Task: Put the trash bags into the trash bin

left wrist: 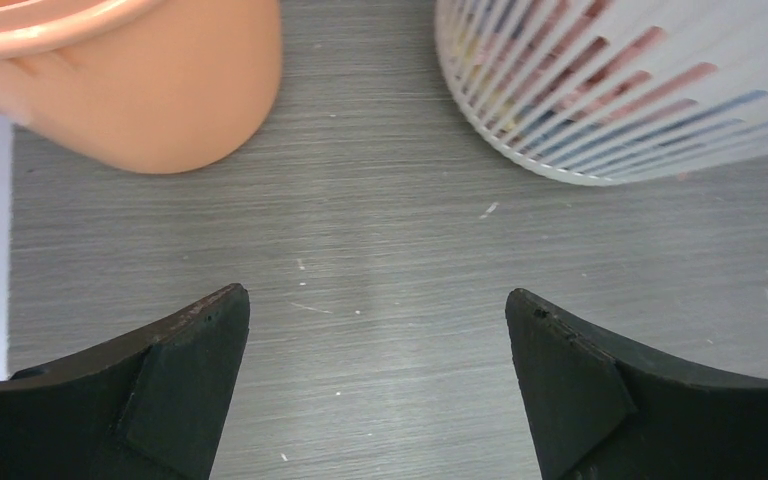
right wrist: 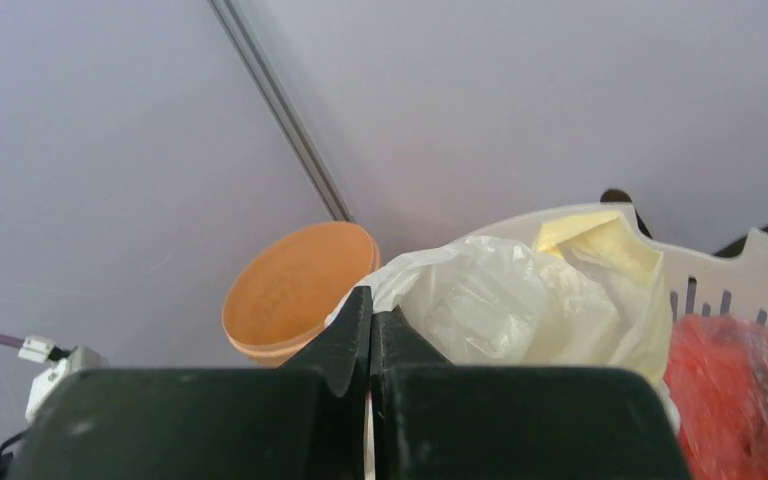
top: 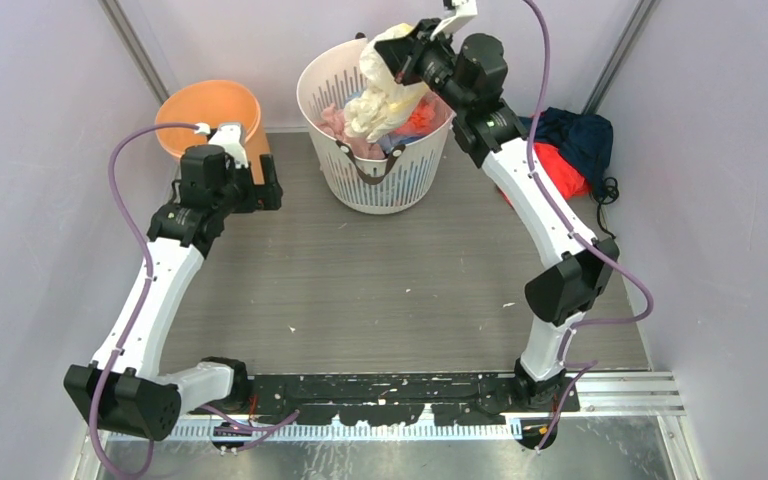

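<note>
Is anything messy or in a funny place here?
Yes. A red and navy cloth heap lies crumpled at the table's far right edge, outside the white basket. Small white flecks are scattered over the table. The pale-yellow bag hanging from the right tool looks deliberate, not odd.

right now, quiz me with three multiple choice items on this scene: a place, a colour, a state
1. Where does the bin stand relative to the basket?
A) inside it
B) to its left
C) to its right

2. What colour is the bin?
A) green
B) black
C) orange

3. How are the right jaws?
A) shut on the bag
B) wide open
C) shut on nothing

Answers:
1 B, the top view shows it at the far left, apart from the basket.
2 C, its rim and wall are orange in every view.
3 A, the right wrist view shows them pinched on the pale film above the basket.
</note>
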Tool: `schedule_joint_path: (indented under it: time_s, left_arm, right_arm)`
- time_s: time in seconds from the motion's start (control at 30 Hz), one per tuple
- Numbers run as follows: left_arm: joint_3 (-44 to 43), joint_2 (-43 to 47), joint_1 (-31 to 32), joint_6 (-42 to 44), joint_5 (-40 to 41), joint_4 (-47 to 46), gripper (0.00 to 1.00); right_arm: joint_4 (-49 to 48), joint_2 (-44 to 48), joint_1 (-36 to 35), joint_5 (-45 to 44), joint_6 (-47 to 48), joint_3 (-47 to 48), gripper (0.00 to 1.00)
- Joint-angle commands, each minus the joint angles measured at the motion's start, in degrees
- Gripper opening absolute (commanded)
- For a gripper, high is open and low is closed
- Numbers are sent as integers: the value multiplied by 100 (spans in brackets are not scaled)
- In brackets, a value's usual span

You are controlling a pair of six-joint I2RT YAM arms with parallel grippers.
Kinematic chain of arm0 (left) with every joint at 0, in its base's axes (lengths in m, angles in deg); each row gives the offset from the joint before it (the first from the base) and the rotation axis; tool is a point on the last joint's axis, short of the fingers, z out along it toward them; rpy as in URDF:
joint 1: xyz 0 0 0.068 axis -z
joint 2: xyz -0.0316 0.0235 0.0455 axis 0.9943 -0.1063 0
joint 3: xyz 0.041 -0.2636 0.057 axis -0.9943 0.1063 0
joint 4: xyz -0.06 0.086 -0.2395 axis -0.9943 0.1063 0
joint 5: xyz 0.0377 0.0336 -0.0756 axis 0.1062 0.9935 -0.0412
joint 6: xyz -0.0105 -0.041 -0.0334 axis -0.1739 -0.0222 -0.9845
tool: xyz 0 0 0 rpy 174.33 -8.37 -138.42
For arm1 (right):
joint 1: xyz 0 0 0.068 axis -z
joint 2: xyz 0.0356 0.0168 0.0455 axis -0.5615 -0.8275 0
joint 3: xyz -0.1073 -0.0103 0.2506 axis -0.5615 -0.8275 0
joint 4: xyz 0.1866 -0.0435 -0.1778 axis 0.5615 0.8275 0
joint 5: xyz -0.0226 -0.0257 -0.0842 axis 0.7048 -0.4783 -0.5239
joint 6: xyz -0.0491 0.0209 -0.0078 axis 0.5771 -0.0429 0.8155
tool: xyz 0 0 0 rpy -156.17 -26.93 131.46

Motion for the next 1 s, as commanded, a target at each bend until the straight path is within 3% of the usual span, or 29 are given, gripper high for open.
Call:
schedule_joint_path:
  time_s: [0.0,0.4,0.63,0.97]
  left_arm:
    - [-279,-140,-80,62,907,-12,100]
    - [-1578,-1017,-706,176,1823,-85,100]
    - [-2086,-1945,-1201,502,1161,-472,95]
    - [-1914,-2448,-1194,845,450,-1137,90]
  right_arm:
    - [-293,806,-8,-47,128,-528,1]
    - [547,3205,0,-705,707,-2203,1]
    - [988,4488,-3,-1276,813,-3407,1]
    - [1549,4796,-7,-1306,979,-3673,1]
